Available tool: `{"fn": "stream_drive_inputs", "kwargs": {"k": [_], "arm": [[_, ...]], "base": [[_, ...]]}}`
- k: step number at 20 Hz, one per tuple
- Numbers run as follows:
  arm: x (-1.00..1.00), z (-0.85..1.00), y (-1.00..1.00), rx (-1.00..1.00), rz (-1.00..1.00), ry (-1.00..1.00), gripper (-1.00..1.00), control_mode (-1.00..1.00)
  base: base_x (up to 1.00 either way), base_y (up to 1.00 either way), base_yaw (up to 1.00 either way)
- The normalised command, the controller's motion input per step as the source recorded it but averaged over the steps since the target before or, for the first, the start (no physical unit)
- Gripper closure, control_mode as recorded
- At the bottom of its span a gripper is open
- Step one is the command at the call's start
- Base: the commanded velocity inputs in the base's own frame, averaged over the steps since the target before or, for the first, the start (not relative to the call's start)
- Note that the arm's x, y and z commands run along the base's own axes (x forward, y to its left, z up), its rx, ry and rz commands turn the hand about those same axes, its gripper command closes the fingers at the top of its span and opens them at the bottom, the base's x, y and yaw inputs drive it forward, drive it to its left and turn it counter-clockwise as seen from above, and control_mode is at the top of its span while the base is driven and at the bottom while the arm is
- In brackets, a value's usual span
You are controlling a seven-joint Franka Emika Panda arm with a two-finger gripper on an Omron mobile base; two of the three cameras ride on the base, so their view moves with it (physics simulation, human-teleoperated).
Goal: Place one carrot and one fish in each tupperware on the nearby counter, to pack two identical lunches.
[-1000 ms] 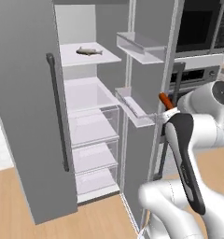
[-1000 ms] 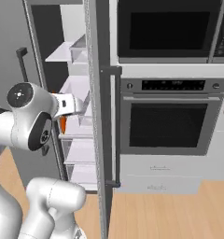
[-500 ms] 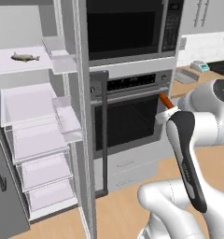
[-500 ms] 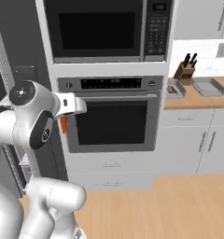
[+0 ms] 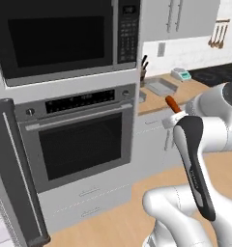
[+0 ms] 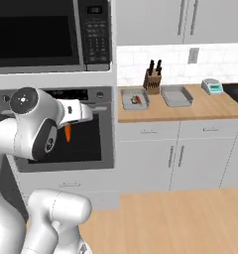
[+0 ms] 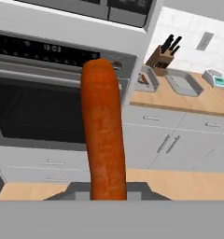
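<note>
While your gripper [image 6: 70,130] hangs before the oven [image 6: 66,134] door, its jaws pinch a carrot [image 7: 103,140] that stands straight up toward twelve o'clock in the hand view. At about three o'clock from the carrot's tip you see the counter [image 6: 205,108] with two grey tupperware trays on it: the left tray [image 6: 135,98] already holds something small with an orange bit, the right tray [image 6: 176,95] sits just beside the knife block [image 6: 151,79].

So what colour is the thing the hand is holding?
Orange: it's a carrot, clearest in the hand view.
</note>
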Motion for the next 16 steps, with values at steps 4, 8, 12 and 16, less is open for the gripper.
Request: {"fn": "stream_drive_inputs", "kwargs": {"k": [4, 8, 12, 16], "arm": [[0.00, 0.00, 0.00, 0.00, 0.00, 0.00, 1.00, 1.00], [0.00, 0.00, 0.00, 0.00, 0.00, 0.00, 1.00, 1.00], [0.00, 0.00, 0.00, 0.00, 0.00, 0.00, 1.00, 1.00], [0.00, 0.00, 0.00, 0.00, 0.00, 0.00, 1.00, 1.00]], "base": [[1.00, -0.86, 0.01], [1.00, -0.83, 0.01], [1.00, -0.77, 0.00], [1.00, -0.51, 0.05]]}}
